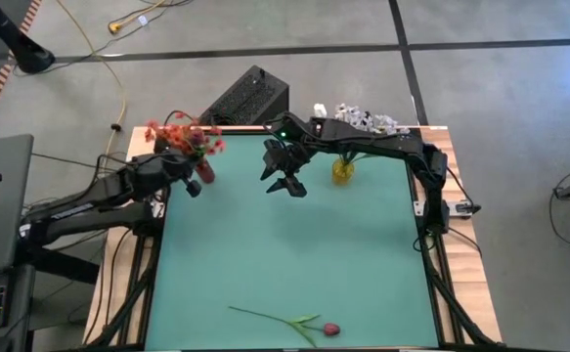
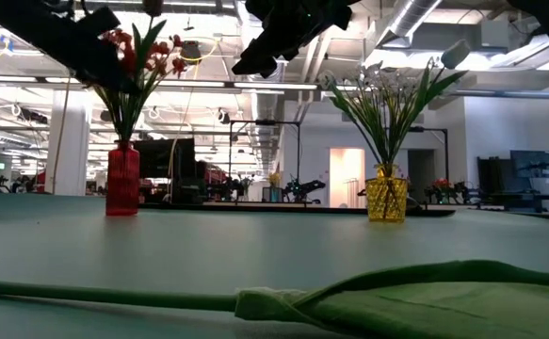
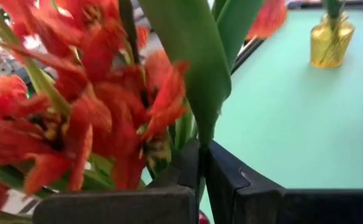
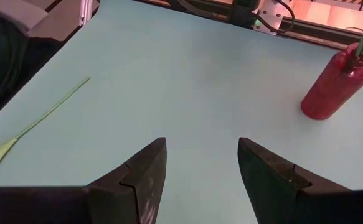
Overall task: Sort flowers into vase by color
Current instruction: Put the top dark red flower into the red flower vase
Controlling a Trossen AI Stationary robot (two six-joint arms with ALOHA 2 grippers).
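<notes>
1. Nearest, at the table's front edge, one pink-budded flower lies flat, its long green stem running left across the mat. It is the only bloom not yet in a vase, so I judge it the next to be sorted. In the low view its leaf fills the foreground.

2. Farther back, near the middle of the far half, the right gripper hangs above the table with its fingers half open and nothing between them. Its own camera looks down toward the lying stem, which suggests it is free to go and fetch it.

3. At the far left, the left gripper sits right by the red vase, pinched narrow on a green stem among the orange-red blossoms, apparently seating a pink tulip with them.

4. At the far right, the yellow vase holds the white bunches, well apart from the red one, keeping the colours separate.

5. The table is a plain green mat on a wooden frame. Beyond it is an open hall with ceiling strip lights, white columns and screens.
</notes>
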